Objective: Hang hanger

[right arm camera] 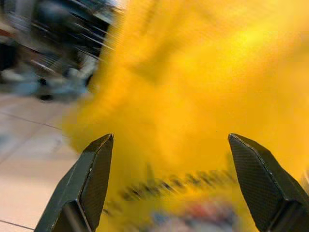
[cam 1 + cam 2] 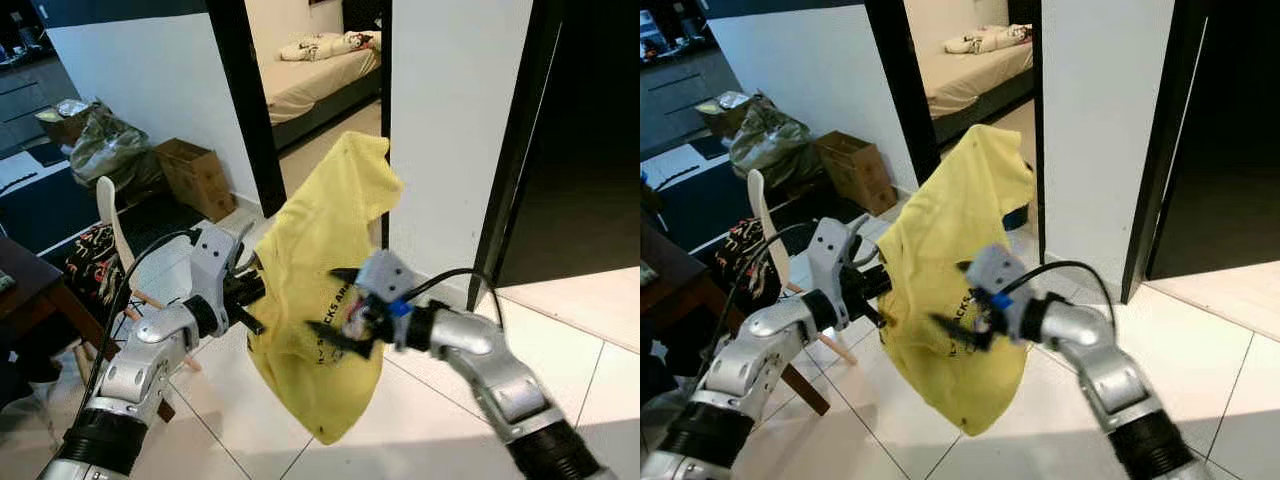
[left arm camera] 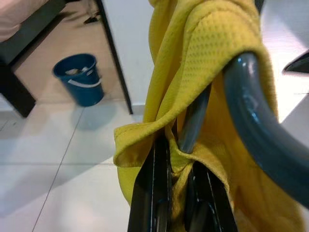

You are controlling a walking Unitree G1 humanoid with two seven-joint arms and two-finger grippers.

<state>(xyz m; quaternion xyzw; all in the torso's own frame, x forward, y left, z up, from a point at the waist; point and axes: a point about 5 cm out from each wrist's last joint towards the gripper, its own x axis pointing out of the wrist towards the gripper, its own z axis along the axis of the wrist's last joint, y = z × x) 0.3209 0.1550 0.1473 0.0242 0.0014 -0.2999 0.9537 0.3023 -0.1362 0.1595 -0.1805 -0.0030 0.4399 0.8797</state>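
Left pincer [image 2: 252, 295] is raised at mid-height before the robot, its fingers [image 3: 153, 193] clenched on the edge of a yellow T-shirt [image 2: 325, 300] and the grey hanger [image 3: 256, 116] beneath the cloth; the left wrist view shows the hanger's curved grey bar passing under the draped fabric, with a thinner grey rod running down between the fingers. The shirt hangs in the air between the two arms, above the white tiled floor [image 2: 600, 390], its upper end lifted toward the doorway and its lower hem drooping free. Dark printed lettering and a small graphic show on the shirt's front, too blurred to read. Right pincer [image 2: 345, 312] is placed against the front of the shirt at the print, released, with its two black fingers [image 1: 87, 183] spread wide and only fabric seen between them; the right wrist view is motion-blurred. Behind the shirt stands a white wall section with a black door frame [image 2: 245, 110], and through the opening a bed [image 2: 315, 75] is visible. A blue bucket [image 3: 79, 77] sits on the floor by the door frame. To the robot's left are a cardboard box [image 2: 195, 175], a filled bag [image 2: 100, 145] and a light wooden chair [image 2: 115, 225]
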